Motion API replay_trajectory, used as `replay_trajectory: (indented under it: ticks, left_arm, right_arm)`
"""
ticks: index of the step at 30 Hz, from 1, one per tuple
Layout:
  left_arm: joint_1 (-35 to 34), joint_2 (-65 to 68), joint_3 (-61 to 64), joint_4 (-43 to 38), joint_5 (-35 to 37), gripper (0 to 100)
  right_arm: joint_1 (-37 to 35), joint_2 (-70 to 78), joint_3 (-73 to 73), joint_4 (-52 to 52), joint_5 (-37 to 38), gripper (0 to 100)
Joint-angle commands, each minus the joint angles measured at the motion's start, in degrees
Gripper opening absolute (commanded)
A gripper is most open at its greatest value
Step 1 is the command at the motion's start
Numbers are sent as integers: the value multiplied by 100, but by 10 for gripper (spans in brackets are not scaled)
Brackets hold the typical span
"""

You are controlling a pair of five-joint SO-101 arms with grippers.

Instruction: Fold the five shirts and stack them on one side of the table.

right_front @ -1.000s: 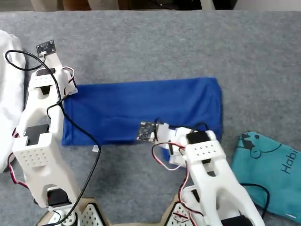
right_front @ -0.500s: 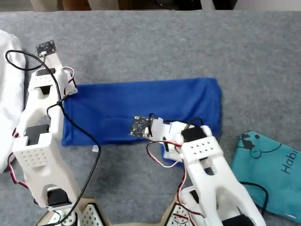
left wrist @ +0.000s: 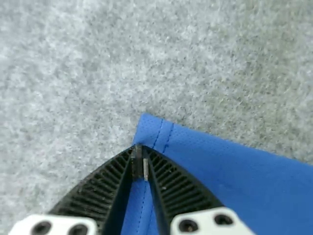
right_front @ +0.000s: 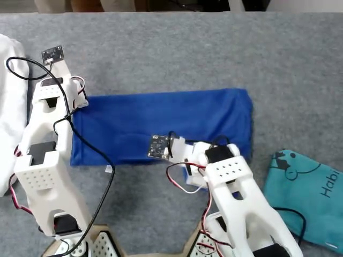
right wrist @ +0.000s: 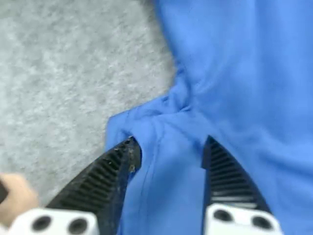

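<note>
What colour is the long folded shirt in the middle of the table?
The folded cloth shirt is blue; high view.

A grey felt table [right_front: 161,53] spans the whole view

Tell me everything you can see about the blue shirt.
The blue shirt lies flat on the grey felt-like table, folded into a long rectangle. It looks like thin, smooth knit with stitched hems. The left gripper is shut on its far left corner. The right gripper, open, straddles a bunched, wrinkled spot at its near edge.
</note>
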Motion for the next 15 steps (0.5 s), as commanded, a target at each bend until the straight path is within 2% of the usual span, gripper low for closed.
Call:
replay_trajectory:
  ticks: [1,8,15]
  left_arm:
    - [-105,-277,-18,-70,-35,20]
    - [-105,-277,-18,-62,-35,20]
    - [-105,-277,-18,-62,-35,20]
  right_arm:
    - [48,-171,-453,484,-18,235]
    - [822,-347,-409,826,422,235]
    - [901,-1182,418,1064,782,235]
